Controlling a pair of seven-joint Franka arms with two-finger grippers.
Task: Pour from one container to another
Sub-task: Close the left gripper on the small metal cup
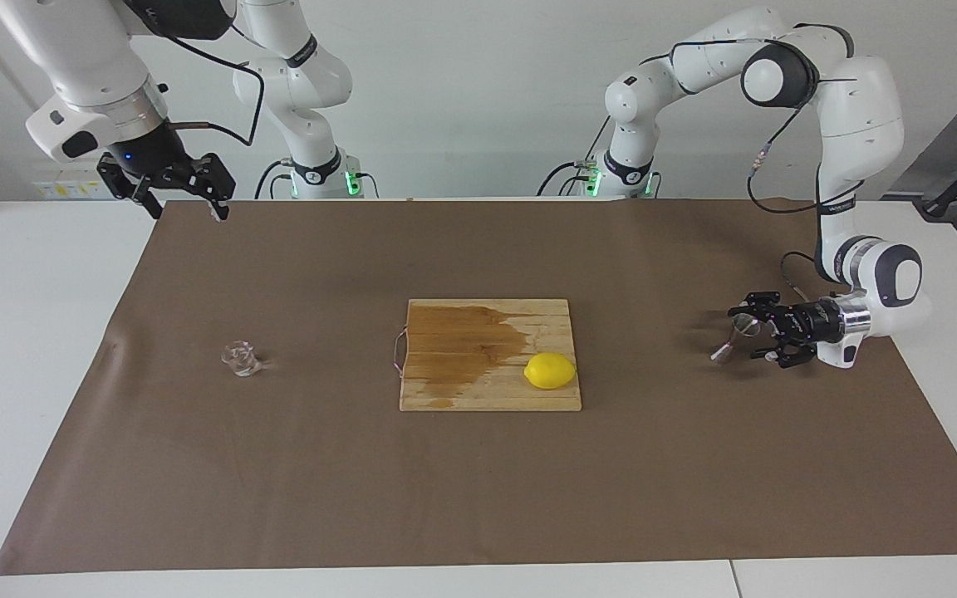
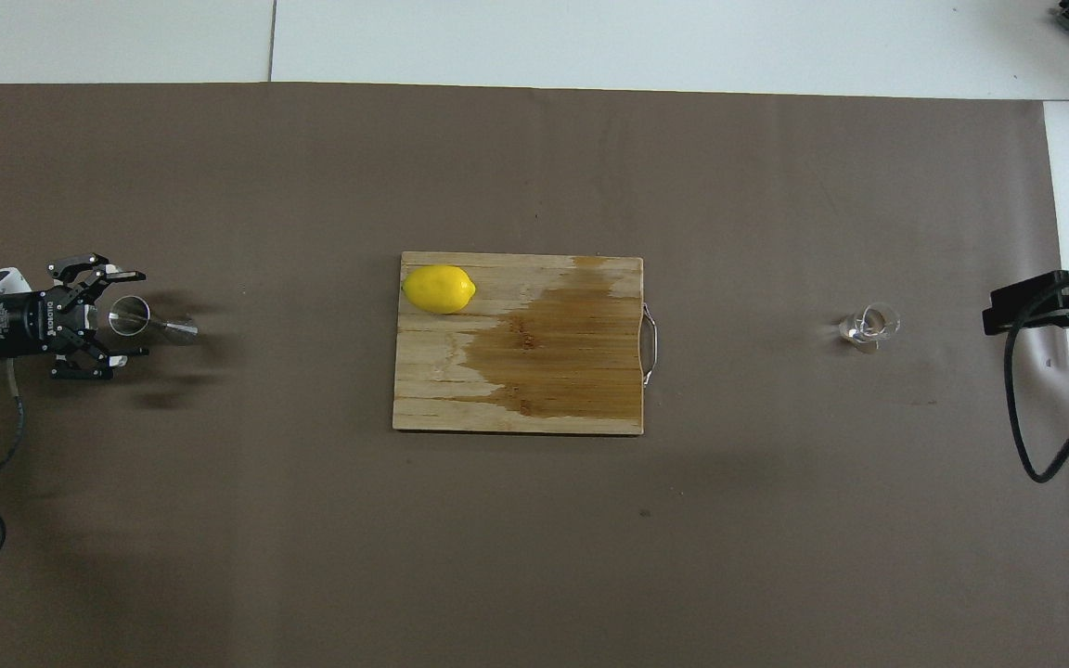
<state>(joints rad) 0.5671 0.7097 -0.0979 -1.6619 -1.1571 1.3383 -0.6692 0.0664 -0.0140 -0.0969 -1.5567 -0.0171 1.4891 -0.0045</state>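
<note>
Brown mat: glass cup [image 1: 239, 358] maybe w/ liquid, jigger [image 1: 732, 339] betw. open left tool [image 1: 755, 330]; right tool [image 1: 186, 202] open.

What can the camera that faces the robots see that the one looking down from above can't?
Only the facing view shows both whole arms, their bases, the wall, and the right gripper waiting open, high over the cloth's edge at the right arm's end.

Only the overhead view looks straight into the jigger's open mouth; of the right arm it shows just a dark piece at the edge.

Both show the left gripper, open around the jigger's wide end, the glass cup at the right arm's end, and the lemon on the wet cutting board.
</note>
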